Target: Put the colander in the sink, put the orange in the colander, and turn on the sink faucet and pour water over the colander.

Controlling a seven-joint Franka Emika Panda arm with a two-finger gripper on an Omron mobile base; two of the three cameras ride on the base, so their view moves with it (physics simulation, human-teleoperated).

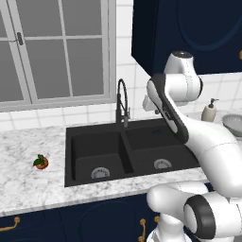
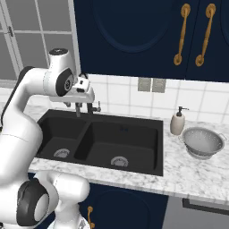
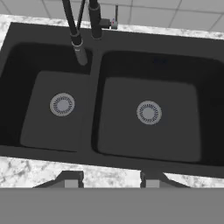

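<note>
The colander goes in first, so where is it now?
In the right base view, the colander sits on the counter right of the sink, beside the soap dispenser.

Left base view: the arm covers the right rim of the sink and the near side of the colander, which the right frame edge also cuts. The orange is too small to make out its leaves clearly.

Right base view: the arm hides the sink faucet neck and the sink's left end.

Hand view: the faucet's arch runs off the top edge; the end effector fingertips show wide apart at the bottom edge, grip open and empty.
</note>
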